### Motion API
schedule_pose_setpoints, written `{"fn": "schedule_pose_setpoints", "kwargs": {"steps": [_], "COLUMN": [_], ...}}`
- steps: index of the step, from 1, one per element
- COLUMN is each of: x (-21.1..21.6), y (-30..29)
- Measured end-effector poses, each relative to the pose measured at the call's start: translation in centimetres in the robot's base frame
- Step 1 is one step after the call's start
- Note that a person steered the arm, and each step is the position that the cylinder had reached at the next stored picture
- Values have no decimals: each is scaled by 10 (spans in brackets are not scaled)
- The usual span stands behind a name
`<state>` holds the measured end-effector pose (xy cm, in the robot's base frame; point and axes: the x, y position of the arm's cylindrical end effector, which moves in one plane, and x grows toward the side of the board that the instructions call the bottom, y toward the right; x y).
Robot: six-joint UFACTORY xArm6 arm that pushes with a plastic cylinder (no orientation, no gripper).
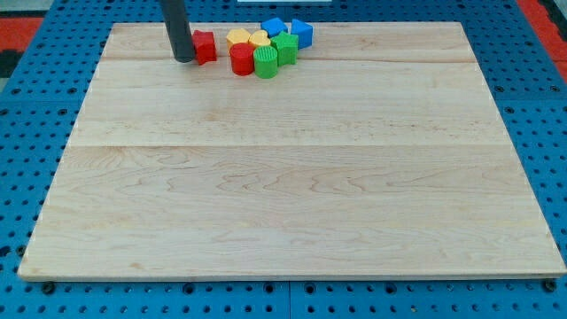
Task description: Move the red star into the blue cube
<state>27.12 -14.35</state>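
Rod tip pressed against red star at the board's top edge; no jaws are fitted, so nothing is grasped.

My tip (pixel 184 59) is seen touching the red star (pixel 205 46), which sits just to the tip's right in the view. The star's points and long axis cannot be made out at this size. Further right of the tip a tight cluster is found: yellow block (pixel 238 37), yellow block (pixel 260 39), red cylinder (pixel 241 59), green cylinder (pixel 266 62), green block (pixel 285 48), the blue cube (pixel 302 33), then a blue triangular block farthest right. The rod's upper part is cut off by the view's top. The wooden board (pixel 292 177) is otherwise unoccupied.
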Motion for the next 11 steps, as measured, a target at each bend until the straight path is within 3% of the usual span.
{"fn": "schedule_pose_setpoints", "kwargs": {"steps": [4,6,7,9,10,11], "x": [-50,-60,-80,-78,-72,-45], "y": [45,21,-18,54,64,95]}}
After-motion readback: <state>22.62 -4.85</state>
